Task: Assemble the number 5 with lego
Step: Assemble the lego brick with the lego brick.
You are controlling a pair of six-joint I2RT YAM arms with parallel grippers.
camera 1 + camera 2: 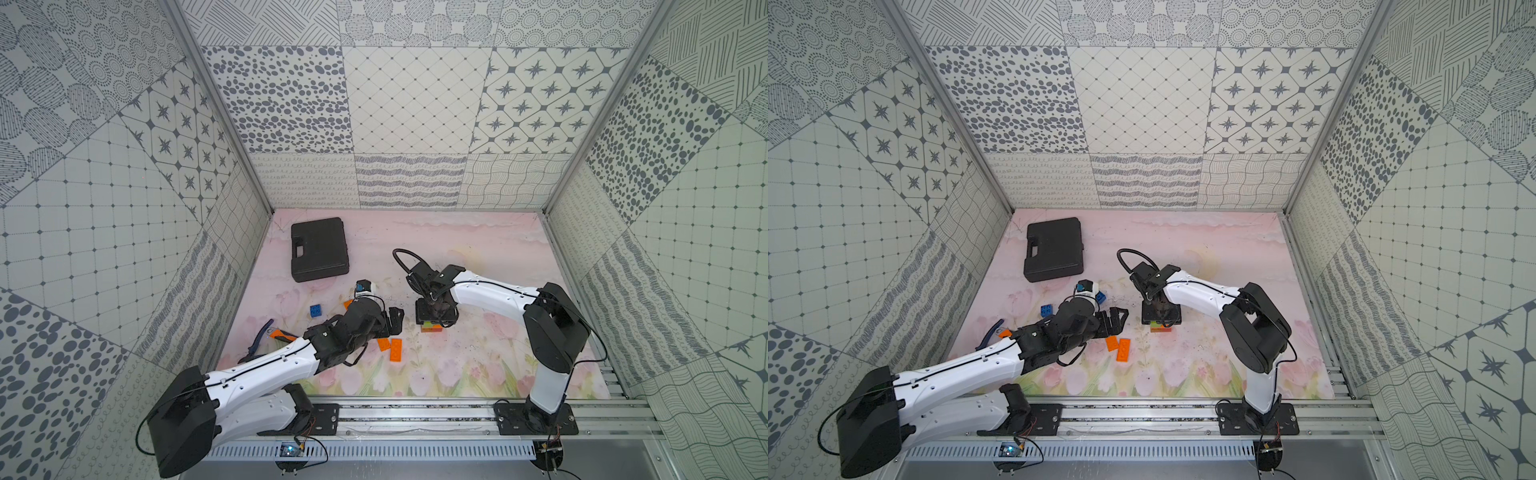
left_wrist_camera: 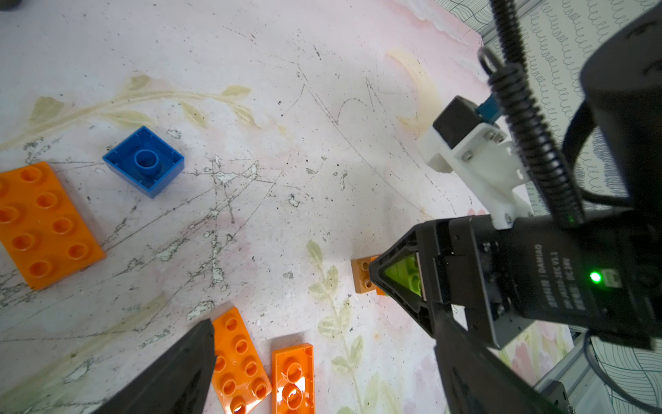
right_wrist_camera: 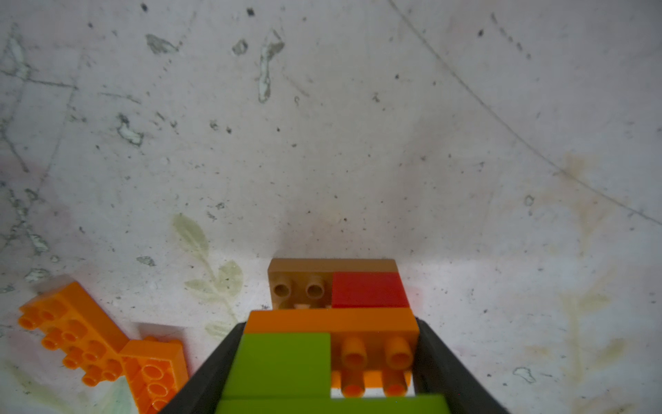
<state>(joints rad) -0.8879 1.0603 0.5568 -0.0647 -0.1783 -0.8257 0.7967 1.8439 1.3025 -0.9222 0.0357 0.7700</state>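
Part-built stack (image 3: 372,322) clamped at mid-table by the right gripper (image 1: 434,322); left gripper (image 1: 392,322) spread wide and empty.

The stack of brown, red, orange and green lego is held between the partly closed jaws of the right gripper and appears to rest on the mat (image 1: 478,361), just right of the left gripper, whose fingers are fully parted with nothing between them. Two orange plates (image 2: 238,358) are seen just near and left of the stack, one of them studs down. A blue square (image 2: 144,161) is also overturned, beside an orange oblong (image 2: 43,222). Only the orange and green layers seem to be gripped, so the brown and red end could be snapped off if a brick is pressed on unevenly. The two closely placed grippers could also be knocked together, and an inverted piece could be mated wrongly unless it is turned.
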